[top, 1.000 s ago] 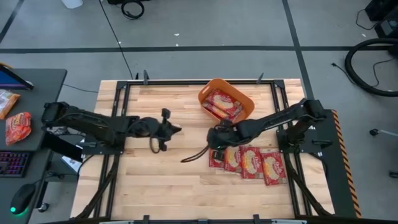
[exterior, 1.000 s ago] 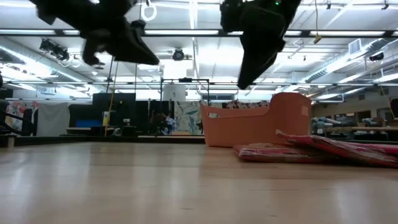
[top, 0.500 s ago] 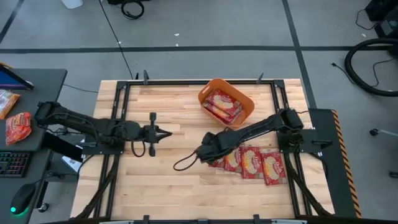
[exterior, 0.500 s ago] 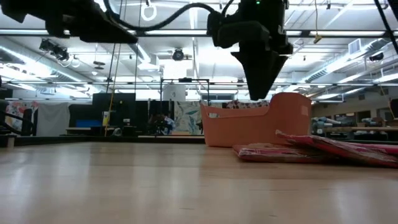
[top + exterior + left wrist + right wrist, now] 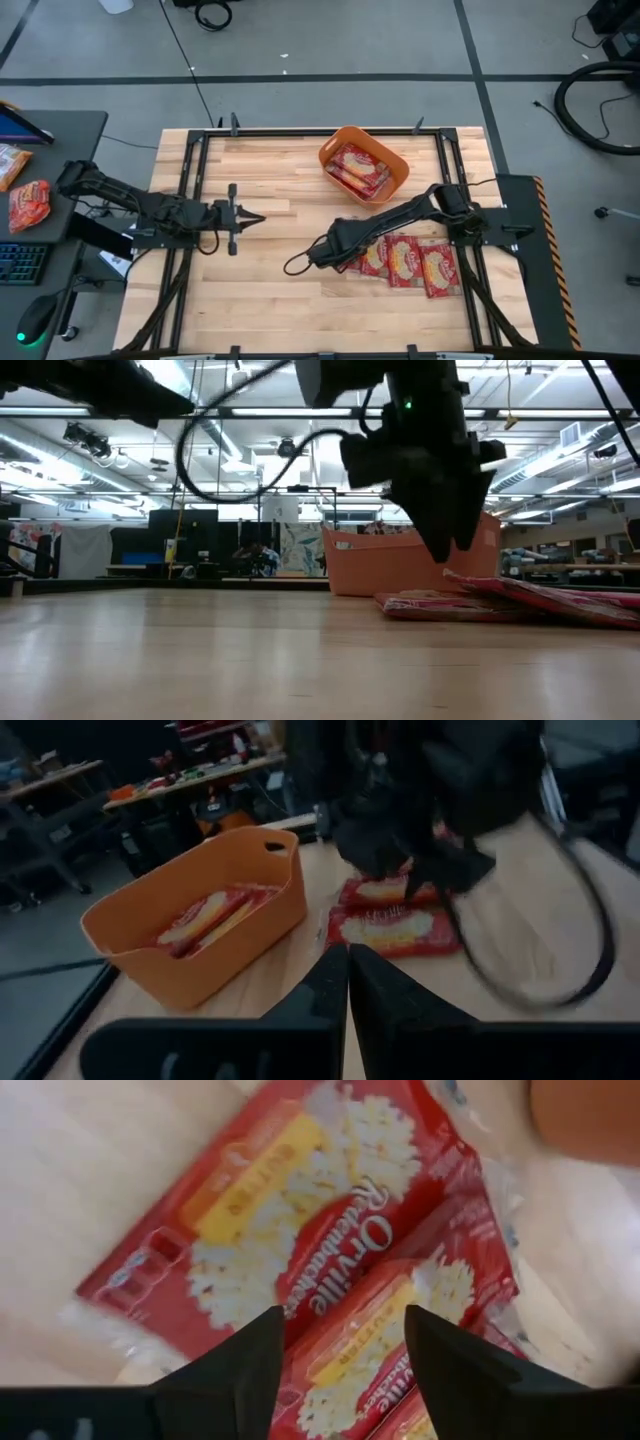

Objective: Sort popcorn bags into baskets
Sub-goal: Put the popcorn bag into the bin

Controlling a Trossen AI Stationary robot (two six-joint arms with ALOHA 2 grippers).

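Observation:
A row of red popcorn bags (image 5: 405,260) lies flat on the table's right half, also seen in the low view as popcorn bags (image 5: 500,600). The orange basket (image 5: 392,160) stands beyond them with bags (image 5: 358,168) inside. My right gripper (image 5: 345,1350) is open and hovers just above the leftmost bag (image 5: 290,1250), both fingertips over the bags; it shows in the high view as right gripper (image 5: 333,250) and low as right gripper (image 5: 452,545). My left gripper (image 5: 248,217) is shut and empty, over the table's left-centre.
A black cable loop (image 5: 300,262) hangs from the right arm near the bags' left end. Metal frame rails (image 5: 190,190) run along the table's sides. A side desk on the left holds more red packets (image 5: 28,203) and a keyboard. Bare wood lies in the middle and near part.
My right gripper has moved from beside the basket toward the table's near edge and a little right, and has come down close over the leftmost bag in the row. My left gripper has drawn back toward the table's left edge. The bags have not moved.

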